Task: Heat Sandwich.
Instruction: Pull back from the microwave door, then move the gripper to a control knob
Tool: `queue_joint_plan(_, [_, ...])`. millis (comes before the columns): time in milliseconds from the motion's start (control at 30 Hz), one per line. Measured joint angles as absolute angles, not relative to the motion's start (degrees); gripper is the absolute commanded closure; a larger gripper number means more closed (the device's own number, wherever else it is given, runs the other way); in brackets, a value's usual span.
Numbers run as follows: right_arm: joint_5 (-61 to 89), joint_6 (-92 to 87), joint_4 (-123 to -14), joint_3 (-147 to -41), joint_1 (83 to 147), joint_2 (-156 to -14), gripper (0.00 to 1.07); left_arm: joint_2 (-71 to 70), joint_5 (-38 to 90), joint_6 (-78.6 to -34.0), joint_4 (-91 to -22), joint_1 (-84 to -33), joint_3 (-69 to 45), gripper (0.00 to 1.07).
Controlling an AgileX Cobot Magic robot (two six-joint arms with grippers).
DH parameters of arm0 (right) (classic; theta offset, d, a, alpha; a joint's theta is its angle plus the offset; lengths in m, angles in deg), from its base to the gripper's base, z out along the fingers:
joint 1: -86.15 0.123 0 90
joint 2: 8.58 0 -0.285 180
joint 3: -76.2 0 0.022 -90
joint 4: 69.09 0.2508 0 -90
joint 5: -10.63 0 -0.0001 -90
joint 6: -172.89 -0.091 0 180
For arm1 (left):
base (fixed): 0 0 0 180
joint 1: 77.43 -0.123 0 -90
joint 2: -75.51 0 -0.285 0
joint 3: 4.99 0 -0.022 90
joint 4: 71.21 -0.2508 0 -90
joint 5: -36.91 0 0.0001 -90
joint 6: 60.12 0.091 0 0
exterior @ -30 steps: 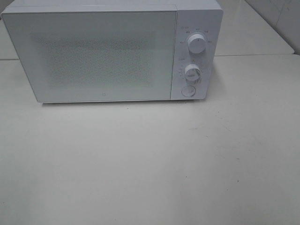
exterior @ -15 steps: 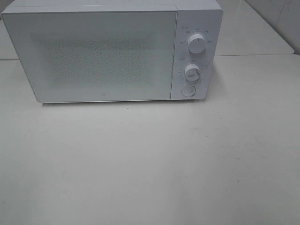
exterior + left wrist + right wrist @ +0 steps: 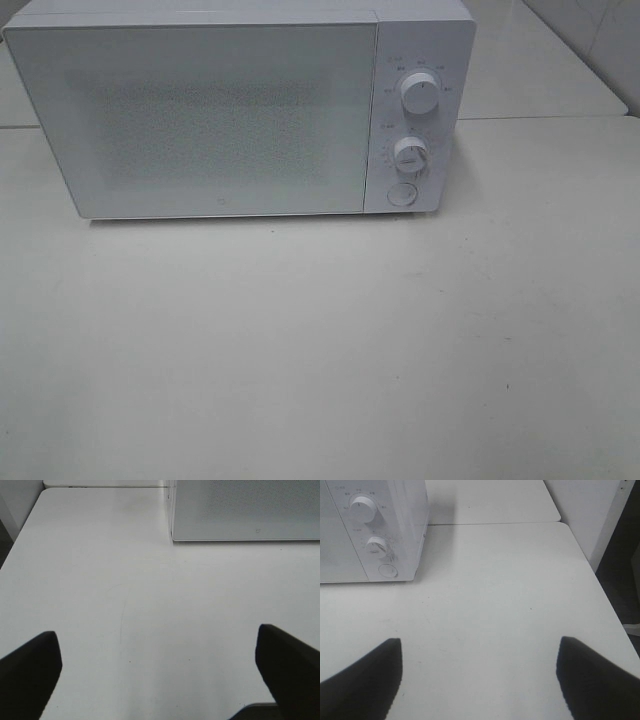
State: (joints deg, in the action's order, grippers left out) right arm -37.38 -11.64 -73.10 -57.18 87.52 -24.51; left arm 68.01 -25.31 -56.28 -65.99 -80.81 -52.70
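The sandwich is out of view in every frame. A white microwave point(image 3: 220, 110) stands at the back of the table with its door shut; two round knobs point(image 3: 420, 92) and a round button point(image 3: 401, 195) sit on its right panel. My left gripper point(image 3: 160, 670) is open over bare table, its dark fingers point(image 3: 30, 672) wide apart, with the microwave's lower corner point(image 3: 240, 515) ahead of it. My right gripper point(image 3: 477, 677) is open too, with nothing between its fingers point(image 3: 362, 677), facing the microwave's control panel point(image 3: 375, 530). Neither gripper shows in the high view.
The white table point(image 3: 320, 350) stretches in front of the microwave. A second table surface point(image 3: 540, 70) lies behind at the right. The table's right edge point(image 3: 600, 585) drops off to a dark floor, and its left edge point(image 3: 20, 535) shows in the left wrist view.
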Motion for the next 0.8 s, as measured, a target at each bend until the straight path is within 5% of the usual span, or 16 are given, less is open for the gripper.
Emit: queue_joint_plan(800, [-2.6,-11.64,-75.28,-57.18,87.52,-57.68,0.31,68.01,-25.31,-56.28,-65.99,-80.81,-52.7,0.09])
